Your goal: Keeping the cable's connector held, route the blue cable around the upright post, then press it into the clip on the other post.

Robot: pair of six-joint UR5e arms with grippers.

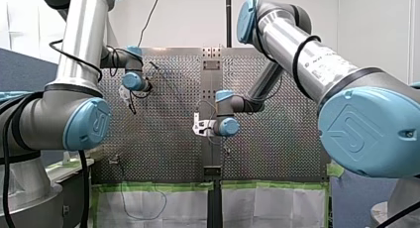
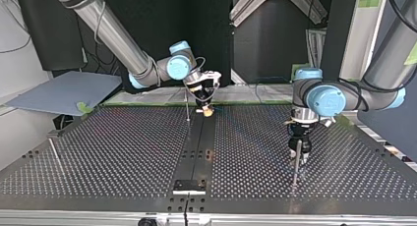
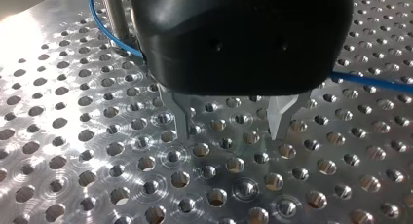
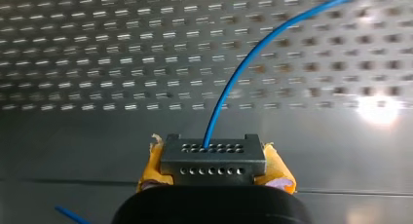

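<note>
Perforated table (image 2: 123, 152), blue cable (image 4: 234, 83), connector (image 4: 213, 158); logos (image 1: 352, 131) on blue joint caps (image 1: 391, 106).

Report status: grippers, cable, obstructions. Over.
Left gripper open, empty. Right gripper shut on connector. Blue cable bends past post. No obstruction seen.

Left gripper (image 3: 229, 135) fingers spread apart; right gripper (image 4: 216, 161) fingers clamped

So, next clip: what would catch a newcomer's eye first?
The grey connector clamped between my right gripper's yellow pads, the blue cable arcing up from it. Then my left gripper, open and empty over the perforated table, with the cable running behind it past a post.
</note>
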